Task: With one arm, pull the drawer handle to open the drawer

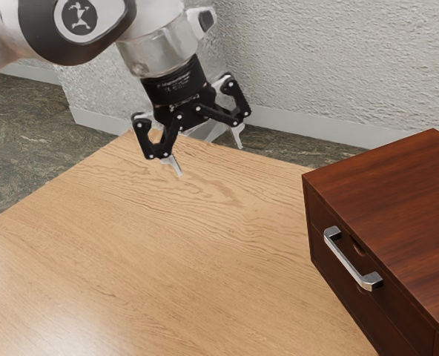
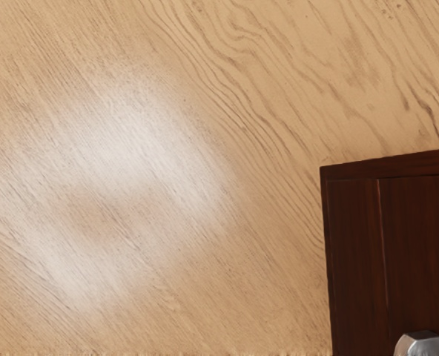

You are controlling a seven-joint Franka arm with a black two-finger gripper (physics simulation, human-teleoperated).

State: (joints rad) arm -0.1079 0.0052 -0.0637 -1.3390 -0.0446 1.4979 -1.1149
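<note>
Open tabletop (image 1: 130, 245) stretches between the gripper (image 1: 207, 158), hanging above the far side with fingers spread, and a dark cabinet (image 1: 397, 193) at the exterior view's right. The cabinet's front faces this open stretch. Its metal handle (image 1: 351, 258) stands proud of it, a gap showing behind the bar. A wall (image 1: 338, 52) stands beyond the table.

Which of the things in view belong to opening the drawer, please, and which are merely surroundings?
For the job:
- black two-finger tool, open, well apart from the handle
- silver metal bar handle
- dark reddish-brown wooden drawer cabinet

Just there:
- light oak-grain wooden table
- rough grey plaster wall
- mottled stone floor
</note>
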